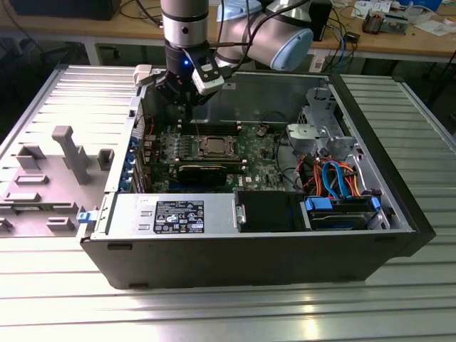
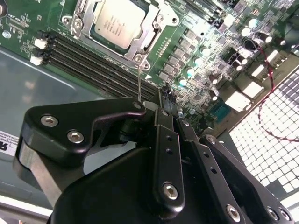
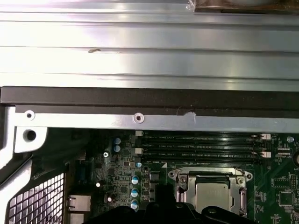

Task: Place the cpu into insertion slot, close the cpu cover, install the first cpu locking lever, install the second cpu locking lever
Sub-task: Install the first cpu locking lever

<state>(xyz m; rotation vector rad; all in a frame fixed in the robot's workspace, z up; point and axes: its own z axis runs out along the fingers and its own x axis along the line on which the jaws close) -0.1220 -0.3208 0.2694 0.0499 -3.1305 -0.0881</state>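
You had one cpu (image 2: 119, 21) and one cpu cover (image 2: 148, 36) to count, with four long memory slots (image 3: 201, 145) on one side of the cpu and more on the other. There was one gripper (image 2: 166, 98), there were two screws (image 3: 138, 117) on the case rail, and there looked to be six blue-topped capacitors (image 3: 135, 179), though the gripper's shadow made that last count unsure.

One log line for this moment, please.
chip: seated | cover: down around chip | lever: standing upright | end effector: above board, by lever tip
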